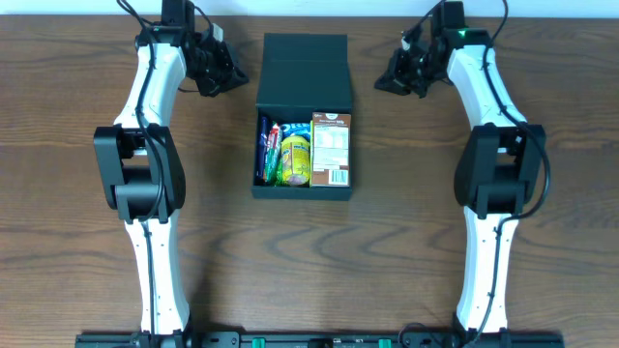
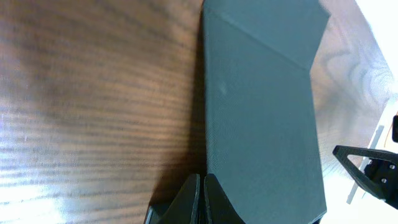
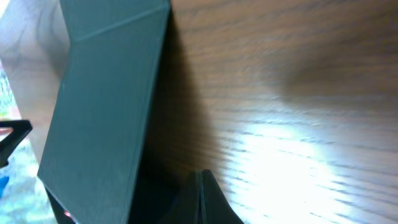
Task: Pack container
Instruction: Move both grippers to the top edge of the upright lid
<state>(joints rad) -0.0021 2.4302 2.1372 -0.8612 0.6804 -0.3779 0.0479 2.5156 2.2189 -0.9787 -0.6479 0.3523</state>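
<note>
- The container (image 1: 302, 191) sat mid-tabletop (image 1: 77, 193) between the two arms, its flap lid (image 1: 304, 72) thrown back towards the far side
- Inside, side by side, lay a blue packet (image 1: 263, 145) at left, a yellow-green one (image 1: 296, 159) in the middle and a brown carton (image 1: 332, 150) at right; no loose snacks showed outside
- The left pincer (image 1: 218, 72) hung clenched and empty just left of the lid; the right pincer (image 1: 397, 75) likewise, just right of it
- Filling looked done; closing the lid seemed to be what was left
</note>
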